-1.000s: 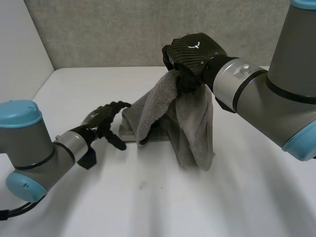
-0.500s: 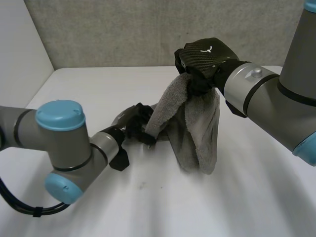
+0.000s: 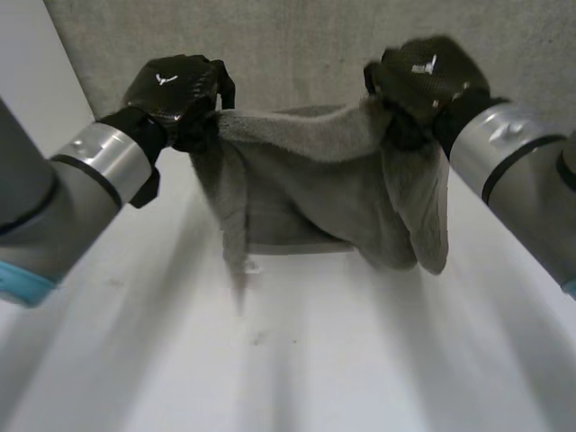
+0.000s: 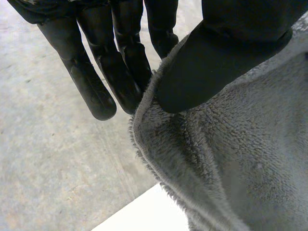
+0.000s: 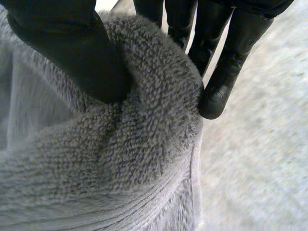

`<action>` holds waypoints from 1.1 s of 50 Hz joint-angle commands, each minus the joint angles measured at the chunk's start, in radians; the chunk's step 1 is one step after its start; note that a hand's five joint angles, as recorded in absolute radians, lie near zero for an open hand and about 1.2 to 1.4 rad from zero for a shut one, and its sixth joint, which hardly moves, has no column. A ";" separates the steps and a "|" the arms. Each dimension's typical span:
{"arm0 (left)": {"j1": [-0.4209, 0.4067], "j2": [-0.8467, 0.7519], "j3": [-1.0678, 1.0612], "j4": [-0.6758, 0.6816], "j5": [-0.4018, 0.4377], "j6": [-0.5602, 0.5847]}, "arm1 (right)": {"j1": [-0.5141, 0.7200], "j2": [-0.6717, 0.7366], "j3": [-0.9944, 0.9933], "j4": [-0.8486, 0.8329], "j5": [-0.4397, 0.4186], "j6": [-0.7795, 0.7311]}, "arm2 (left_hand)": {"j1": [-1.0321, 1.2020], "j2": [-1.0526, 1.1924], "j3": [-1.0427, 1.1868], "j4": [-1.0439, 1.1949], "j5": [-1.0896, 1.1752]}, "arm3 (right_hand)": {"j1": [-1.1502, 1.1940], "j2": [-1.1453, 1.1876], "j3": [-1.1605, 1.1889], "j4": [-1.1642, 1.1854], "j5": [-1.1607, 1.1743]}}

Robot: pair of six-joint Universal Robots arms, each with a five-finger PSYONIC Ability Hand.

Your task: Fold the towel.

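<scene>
Two corners are pinched: the left hand [image 3: 175, 85] nips one top corner of the towel [image 3: 306, 180] between thumb and straight fingers, and the right hand [image 3: 423, 76] nips the other likewise. The thick, soft cloth hangs limp between them and would likely sag wherever unsupported, so corners look the soundest holds. Its lower part seems to hang above the smooth white table [image 3: 360, 360], with a grey wall [image 3: 288, 45] close behind.

Head view: left hand [image 3: 171, 85] back-on, its hold on the towel [image 3: 306, 180] corner hidden underneath; right hand [image 3: 423, 76], same story. Both arms run off the edges. Right wrist view: the towel bunch covers part of the fingers [image 5: 231, 57] and spills past the frame.
</scene>
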 commanded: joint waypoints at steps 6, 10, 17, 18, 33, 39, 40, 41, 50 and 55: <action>0.095 -0.097 0.016 -0.401 0.027 0.331 | -0.007 0.065 0.088 0.317 0.002 -0.293 | 0.230 0.181 0.181 0.180 0.190 | 0.458 0.217 0.218 0.202 0.263; 0.071 -0.198 0.001 -0.461 0.024 0.416 | -0.003 0.157 0.082 0.364 0.003 -0.348 | 0.230 0.181 0.181 0.180 0.190 | 0.458 0.217 0.218 0.202 0.263; 0.051 -0.349 0.039 -0.420 0.027 0.420 | 0.010 0.298 0.005 0.360 0.011 -0.398 | 0.230 0.181 0.181 0.180 0.190 | 0.458 0.217 0.218 0.202 0.263; 0.048 -0.373 0.068 -0.374 0.024 0.420 | 0.010 0.329 -0.040 0.354 0.011 -0.398 | 0.230 0.181 0.181 0.180 0.190 | 0.458 0.217 0.218 0.202 0.263; 0.045 -0.197 0.147 0.743 -0.043 0.218 | 0.028 0.176 -0.176 -0.659 0.186 -0.262 | 0.230 0.181 0.181 0.180 0.190 | 0.458 0.217 0.218 0.202 0.263; 0.046 -0.136 0.085 0.671 -0.062 0.155 | 0.031 0.131 -0.042 -0.604 0.170 -0.262 | 0.230 0.181 0.181 0.180 0.190 | 0.458 0.217 0.218 0.202 0.263; 0.048 -0.134 0.058 0.630 -0.058 0.157 | 0.031 0.131 -0.042 -0.603 0.170 -0.262 | 0.230 0.181 0.181 0.180 0.190 | 0.458 0.217 0.218 0.202 0.263; 0.048 -0.134 0.058 0.629 -0.058 0.157 | 0.030 0.131 -0.021 -0.546 0.166 -0.265 | 0.230 0.181 0.181 0.180 0.190 | 0.458 0.217 0.218 0.202 0.263; 0.048 -0.107 -0.254 0.501 0.009 0.181 | 0.019 0.185 0.174 -0.274 0.146 -0.265 | 0.230 0.181 0.181 0.180 0.190 | 0.458 0.217 0.218 0.202 0.263; 0.035 -0.133 -0.408 0.461 0.057 0.246 | 0.017 0.249 0.266 -0.241 0.120 -0.265 | 0.230 0.181 0.181 0.180 0.190 | 0.458 0.217 0.218 0.202 0.263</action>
